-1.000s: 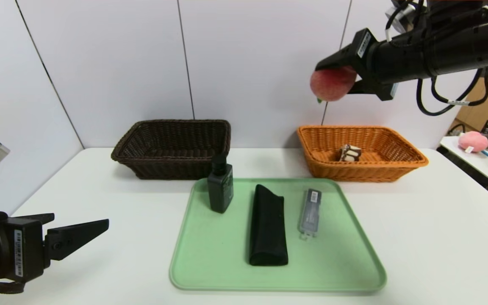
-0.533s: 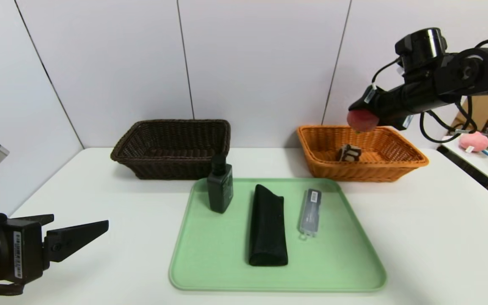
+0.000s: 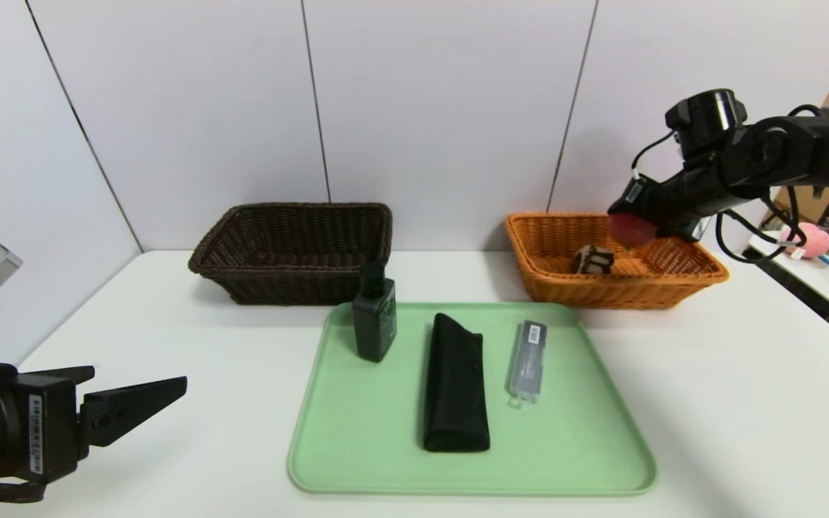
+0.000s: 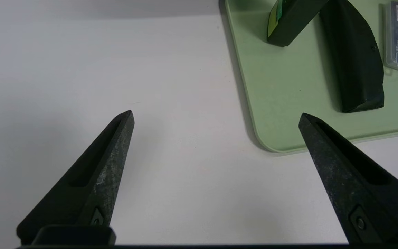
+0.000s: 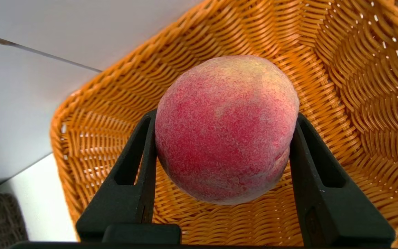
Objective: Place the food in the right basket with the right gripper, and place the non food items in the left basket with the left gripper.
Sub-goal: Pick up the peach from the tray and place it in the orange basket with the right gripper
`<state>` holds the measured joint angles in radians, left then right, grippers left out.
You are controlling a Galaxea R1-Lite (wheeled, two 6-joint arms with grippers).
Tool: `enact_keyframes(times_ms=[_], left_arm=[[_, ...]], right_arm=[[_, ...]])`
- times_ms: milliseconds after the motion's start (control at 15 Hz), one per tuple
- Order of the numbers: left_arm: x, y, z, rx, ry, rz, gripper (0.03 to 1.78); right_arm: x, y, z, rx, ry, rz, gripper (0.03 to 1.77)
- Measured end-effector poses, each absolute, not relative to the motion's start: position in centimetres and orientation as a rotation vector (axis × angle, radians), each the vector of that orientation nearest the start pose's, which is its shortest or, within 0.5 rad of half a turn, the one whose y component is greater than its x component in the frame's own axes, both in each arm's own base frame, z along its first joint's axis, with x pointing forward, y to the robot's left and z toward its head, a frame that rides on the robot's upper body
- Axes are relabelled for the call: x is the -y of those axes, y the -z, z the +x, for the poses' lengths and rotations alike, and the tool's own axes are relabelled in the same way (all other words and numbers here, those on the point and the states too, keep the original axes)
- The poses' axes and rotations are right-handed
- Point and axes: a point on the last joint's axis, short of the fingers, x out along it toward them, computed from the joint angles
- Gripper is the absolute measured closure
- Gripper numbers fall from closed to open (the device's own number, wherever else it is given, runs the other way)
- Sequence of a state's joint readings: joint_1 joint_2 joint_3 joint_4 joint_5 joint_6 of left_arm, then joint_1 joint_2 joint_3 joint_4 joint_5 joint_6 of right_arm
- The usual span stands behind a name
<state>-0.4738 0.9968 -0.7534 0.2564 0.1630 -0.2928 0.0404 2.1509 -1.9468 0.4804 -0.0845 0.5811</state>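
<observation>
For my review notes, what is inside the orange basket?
The cake slice lies in the orange basket; the right claw holds the peach over it, covering part of the interior.

The right gripper (image 5: 225, 126) is held out at the end of its extended arm (image 3: 767, 155), pitched downward, its two fingers (image 5: 138, 169) kept apart around what is clasped between their tips. The wrist (image 3: 688, 191) is carried just behind this pincer. The left gripper (image 4: 216, 114) is parked low, well apart from the right pincer, its fingers spread wide.
</observation>
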Motion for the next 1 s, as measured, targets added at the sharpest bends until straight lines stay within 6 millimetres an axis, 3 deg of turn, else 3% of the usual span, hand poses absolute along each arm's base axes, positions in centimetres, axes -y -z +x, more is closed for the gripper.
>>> enact_keyframes(times_ms=[200,400,733,867,1000], left_arm=[[4.9,-23.4,10.4,-0.518,0.232,-0.127,0.12],[5.0,-23.4,10.5,-0.518,0.231,-0.127,0.12],[4.9,-23.4,10.4,-0.517,0.231,-0.127,0.12],[4.9,-23.6,10.4,-0.510,0.232,-0.129,0.12],[5.0,-24.6,10.5,-0.477,0.236,-0.141,0.12]], right_arm=[[-1.3,-21.5,43.5,-0.671,0.248,0.509,0.70],[-1.3,-20.8,43.9,-0.683,0.249,0.505,0.49],[-1.2,-20.2,44.2,-0.693,0.254,0.504,0.30],[-1.2,-20.9,43.9,-0.677,0.248,0.507,0.26],[-2.0,-23.5,42.5,-0.630,0.210,0.507,0.22]])
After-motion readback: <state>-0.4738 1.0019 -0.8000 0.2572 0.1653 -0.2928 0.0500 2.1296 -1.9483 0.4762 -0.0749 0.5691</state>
